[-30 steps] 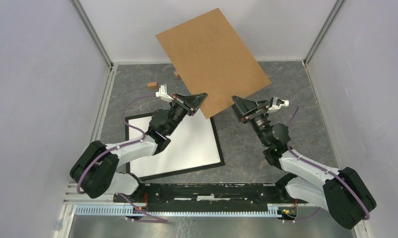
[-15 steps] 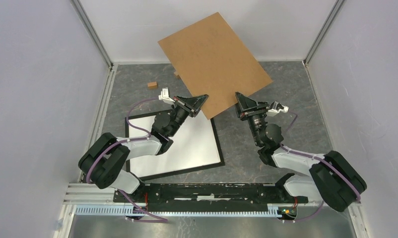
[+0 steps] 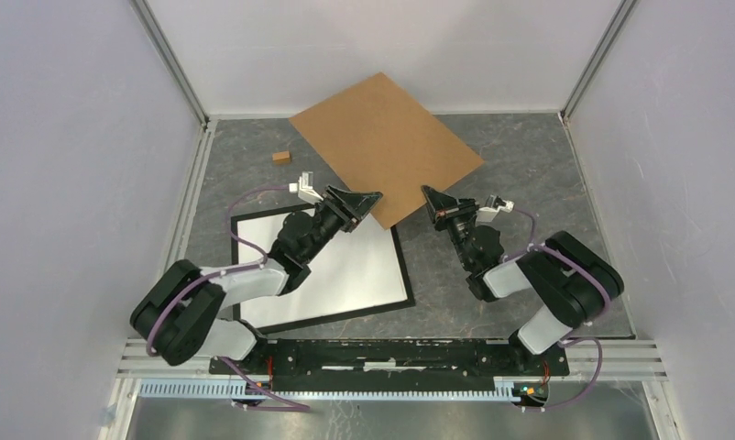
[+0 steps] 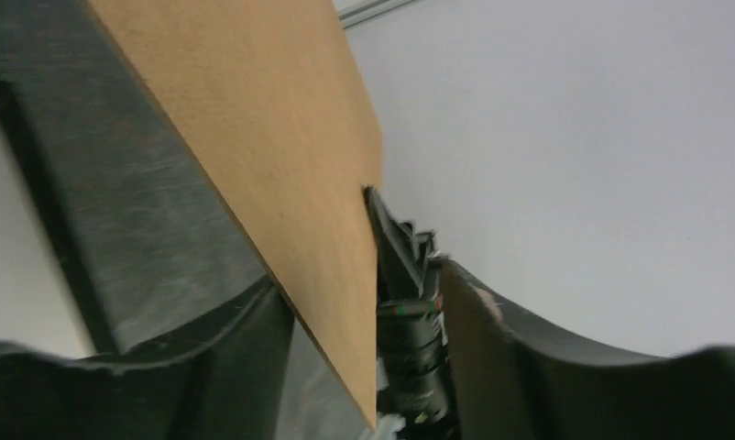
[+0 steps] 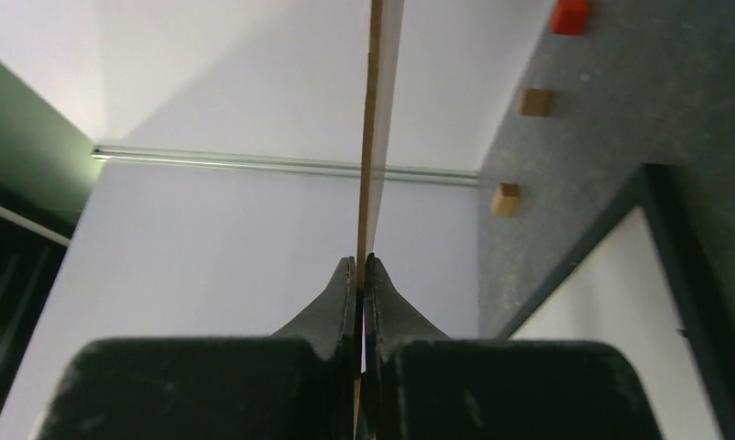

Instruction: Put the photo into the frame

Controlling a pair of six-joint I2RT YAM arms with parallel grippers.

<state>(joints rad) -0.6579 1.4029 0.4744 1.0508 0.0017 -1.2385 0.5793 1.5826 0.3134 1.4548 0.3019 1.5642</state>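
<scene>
I am clamping the brown board's [image 3: 387, 142] edge with the right gripper [image 3: 428, 194]; left gripper [image 3: 373, 198] is gaping astride it, near the frame [image 3: 402, 266].

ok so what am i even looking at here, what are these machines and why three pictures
These are two robot arms bolted to the near edge of a grey table. The wide picture looks down from above; the other two come from a camera on each wrist, so each shows its own arm's fingers up close. Flat on the table lies a black picture frame, white inside, and a small wooden block sits further back. The right pincer is shut on the edge of a brown board, holding its near corner raised. The left pincer has its fingers apart, with the board's edge between them.
</scene>
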